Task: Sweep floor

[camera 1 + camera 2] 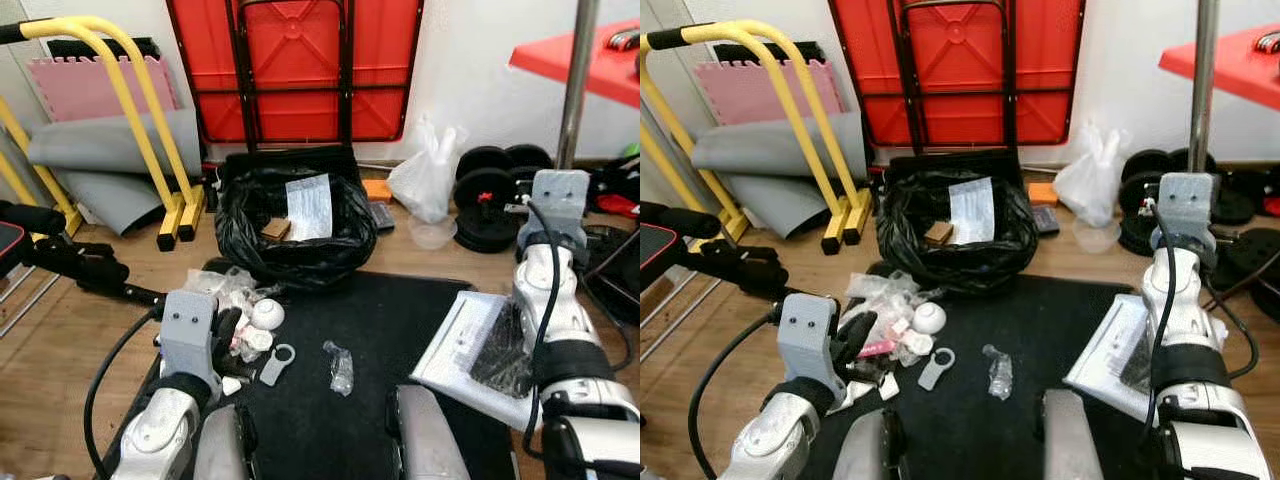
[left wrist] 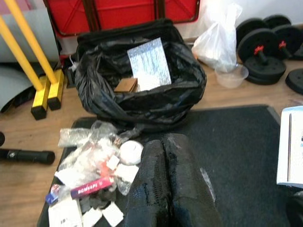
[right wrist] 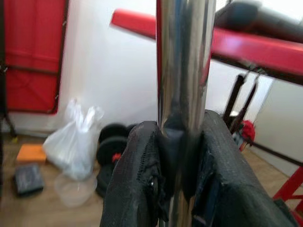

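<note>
At about two o'clock in the head view, the right tool (image 3: 182,189) is clenching a shiny metal pole (image 3: 182,61) — the upright shaft is sitting squeezed between its two black fingers. Down at eight o'clock, the left tool (image 2: 165,184) is hovering with its fingers pressed together, gripping nothing, just over a heap of litter (image 1: 890,320) lying on the black mat (image 1: 400,320). Beyond the heap, at twelve o'clock, a black trash bag (image 1: 295,225) is gaping open — paper and a small box inside.
</note>
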Robot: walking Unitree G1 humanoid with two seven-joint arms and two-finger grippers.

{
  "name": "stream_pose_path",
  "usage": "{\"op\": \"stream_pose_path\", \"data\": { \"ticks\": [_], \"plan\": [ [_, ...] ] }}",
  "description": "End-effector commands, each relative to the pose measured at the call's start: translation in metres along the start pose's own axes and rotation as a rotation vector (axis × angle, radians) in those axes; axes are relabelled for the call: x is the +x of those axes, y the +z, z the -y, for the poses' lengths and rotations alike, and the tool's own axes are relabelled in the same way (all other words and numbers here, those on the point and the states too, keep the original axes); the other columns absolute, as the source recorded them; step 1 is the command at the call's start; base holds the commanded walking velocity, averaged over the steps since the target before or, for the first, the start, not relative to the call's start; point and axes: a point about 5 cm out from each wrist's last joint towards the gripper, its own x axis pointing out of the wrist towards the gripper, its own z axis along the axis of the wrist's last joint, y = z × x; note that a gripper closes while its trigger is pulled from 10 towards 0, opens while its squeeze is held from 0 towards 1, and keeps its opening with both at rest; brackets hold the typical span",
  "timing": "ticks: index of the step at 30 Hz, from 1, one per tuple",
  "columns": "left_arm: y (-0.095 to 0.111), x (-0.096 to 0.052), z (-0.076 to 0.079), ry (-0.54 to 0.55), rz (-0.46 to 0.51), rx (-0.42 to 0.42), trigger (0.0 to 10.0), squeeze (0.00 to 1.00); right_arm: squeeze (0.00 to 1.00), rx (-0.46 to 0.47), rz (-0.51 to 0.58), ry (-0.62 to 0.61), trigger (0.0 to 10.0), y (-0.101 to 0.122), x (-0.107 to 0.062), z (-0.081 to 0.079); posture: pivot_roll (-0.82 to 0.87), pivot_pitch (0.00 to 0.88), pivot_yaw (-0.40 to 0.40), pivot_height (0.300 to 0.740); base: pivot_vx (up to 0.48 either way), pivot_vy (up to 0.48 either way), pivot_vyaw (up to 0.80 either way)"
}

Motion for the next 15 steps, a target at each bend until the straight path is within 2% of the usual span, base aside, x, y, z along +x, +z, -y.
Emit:
{"op": "stream_pose_path", "data": {
  "ticks": [1, 6, 7, 10, 12, 15],
  "plan": [
    [0.0, -0.003, -0.002, -0.016, -0.011, 0.005, 10.0, 0.0, 0.0, 0.018, 0.075, 0.063, 10.0, 0.013, 0.003, -0.009, 0.02, 0.055, 0.048, 0.47, 0.0, 0.0, 0.0],
    [0.001, -0.004, -0.003, -0.017, -0.016, 0.008, 10.0, 0.0, 0.0, 0.04, 0.078, 0.11, 10.0, 0.013, 0.005, -0.013, 0.02, 0.059, 0.052, 0.46, 0.0, 0.0, 0.0],
    [0.001, -0.006, -0.003, -0.019, -0.022, 0.009, 10.0, 0.0, 0.0, 0.075, 0.075, 0.196, 10.0, 0.017, 0.011, -0.014, 0.03, 0.075, 0.06, 0.45, 0.0, 0.0, 0.0],
    [0.001, -0.006, -0.003, -0.019, -0.022, 0.009, 10.0, 0.0, 0.0, 0.075, 0.075, 0.196, 10.0, 0.017, 0.011, -0.014, 0.03, 0.075, 0.06, 0.45, 0.0, 0.0, 0.0],
    [0.002, -0.009, -0.003, -0.021, -0.027, 0.012, 10.0, 0.0, 0.0, 0.084, 0.068, 0.289, 10.0, 0.019, 0.019, -0.009, 0.04, 0.09, 0.064, 0.44, 0.0, 0.0, 0.0],
    [0.003, -0.011, -0.003, -0.022, -0.03, 0.015, 10.0, 0.0, 0.0, 0.083, 0.07, 0.327, 10.0, 0.02, 0.023, -0.003, 0.05, 0.1, 0.069, 0.43, 0.0, 0.0, 0.0]
  ]
}}
